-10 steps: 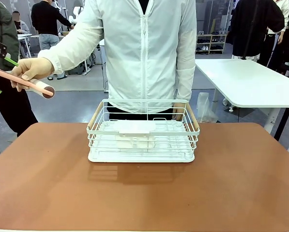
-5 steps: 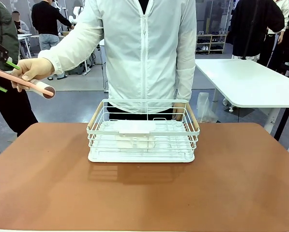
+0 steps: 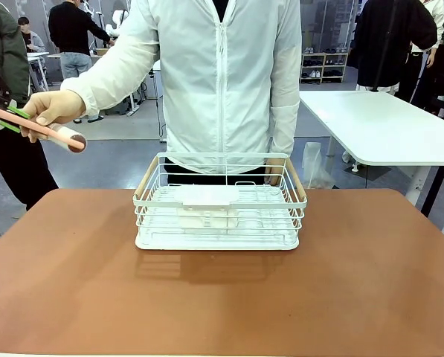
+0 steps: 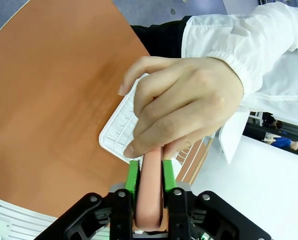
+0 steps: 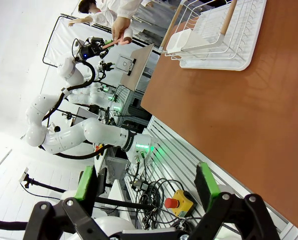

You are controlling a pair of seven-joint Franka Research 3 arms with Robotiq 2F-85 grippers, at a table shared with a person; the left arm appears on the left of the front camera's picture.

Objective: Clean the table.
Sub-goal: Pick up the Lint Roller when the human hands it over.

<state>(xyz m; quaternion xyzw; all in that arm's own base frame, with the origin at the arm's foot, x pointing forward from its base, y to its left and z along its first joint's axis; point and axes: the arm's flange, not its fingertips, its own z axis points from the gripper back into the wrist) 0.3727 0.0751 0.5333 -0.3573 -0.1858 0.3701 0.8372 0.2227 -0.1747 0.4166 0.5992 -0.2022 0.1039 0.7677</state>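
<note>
The reddish-brown table [image 3: 222,297] holds a white wire basket [image 3: 220,204] at its far middle. Off the table's far left corner, a person's hand [image 3: 52,105] holds out a pink rod-shaped tool [image 3: 59,133] with a white tip. My left gripper [image 3: 12,114] is shut on the tool's pink handle. In the left wrist view the green pads [image 4: 132,176] of my left gripper [image 4: 149,175] press both sides of the pink tool [image 4: 149,200], just below the person's hand [image 4: 188,105]. My right gripper [image 5: 145,182] stands open, holding nothing, off the near edge of the table [image 5: 228,110].
The basket [image 5: 213,35] has wooden side handles and a white tray under it. A white rectangular table [image 3: 385,126] stands behind at the right. The person in a white jacket [image 3: 229,82] stands right behind the basket.
My left gripper's jaws, open around the pink handle before, have shut on it. The person's hand and the tool have barely moved.
</note>
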